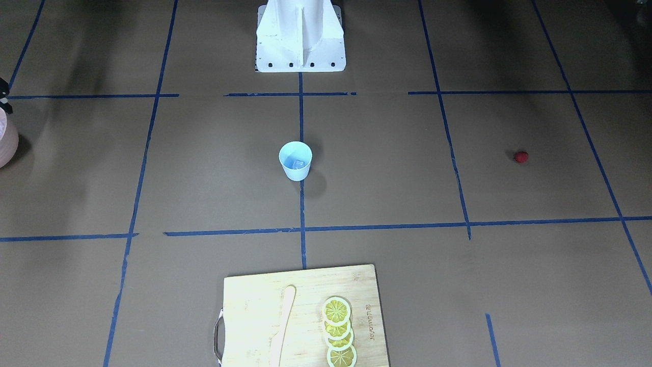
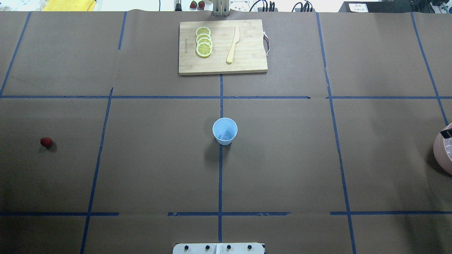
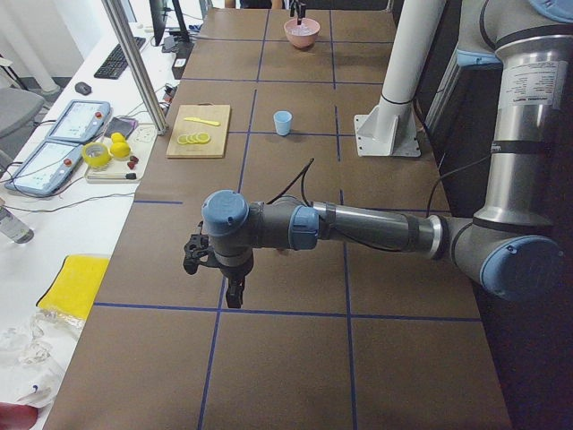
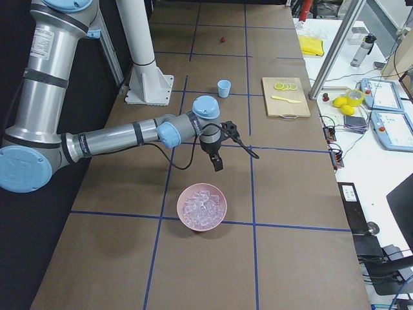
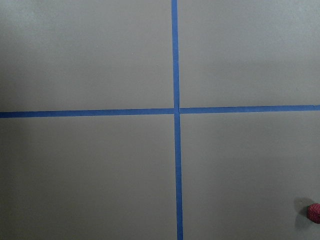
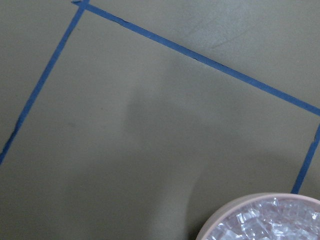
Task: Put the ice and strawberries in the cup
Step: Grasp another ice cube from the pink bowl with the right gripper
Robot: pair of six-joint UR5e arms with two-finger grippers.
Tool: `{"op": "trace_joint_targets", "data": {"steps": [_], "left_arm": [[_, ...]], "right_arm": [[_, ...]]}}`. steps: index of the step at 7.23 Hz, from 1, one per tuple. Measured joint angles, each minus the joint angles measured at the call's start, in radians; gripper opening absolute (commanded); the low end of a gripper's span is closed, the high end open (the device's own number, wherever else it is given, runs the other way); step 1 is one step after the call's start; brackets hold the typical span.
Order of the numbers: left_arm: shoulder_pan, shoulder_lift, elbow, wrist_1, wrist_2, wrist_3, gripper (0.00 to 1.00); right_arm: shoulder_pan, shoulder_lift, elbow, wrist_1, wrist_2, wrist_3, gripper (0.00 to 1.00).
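Matt brown paper table cover point(image 2: 159, 158), wooden cutting board point(image 2: 247, 35), smooth, perhaps plastic cup point(image 2: 225, 131), glassy ice point(image 6: 270, 222)

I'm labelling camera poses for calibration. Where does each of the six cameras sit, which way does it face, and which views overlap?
Front-facing: across the table, facing the robot base; cup central.
Overhead: above the robot's base, looking down and forward; only its base and right gripper tip show; shares cup and strawberry with front-facing.
Exterior left: left table end; left arm and left end effector near.
Exterior right: right end; right arm, right end effector by pink bowl.
Left wrist: straight down; strawberry at edge; no body.
Right wrist: downward; bowl's ice, shared with exterior right; no body.
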Motion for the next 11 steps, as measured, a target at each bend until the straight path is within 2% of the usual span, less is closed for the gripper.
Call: {"op": "trace_joint_targets", "data": {"steps": [2,3,5,11], "left_arm": [[-0.001,0.001,-0.005,0.0,0.001,0.0,1.0],[-0.001,0.001,-0.007,0.001,0.0,0.0,1.0],[0.0,0.002,-0.012,0.001,0.0,0.0,1.0],[0.0,0.002,-0.014,0.001,0.001,0.0,1.0]], "right_arm": [[0.067,-0.044,-0.136,0.146,0.085,-0.029,0.97],[0.097,-0.049,-0.178,0.185,0.111,-0.032,0.88],[0.115,-0.055,-0.204,0.203,0.084,-0.04,0.69],[0.049,-0.085,-0.214,0.203,0.032,-0.076,0.63]]}}
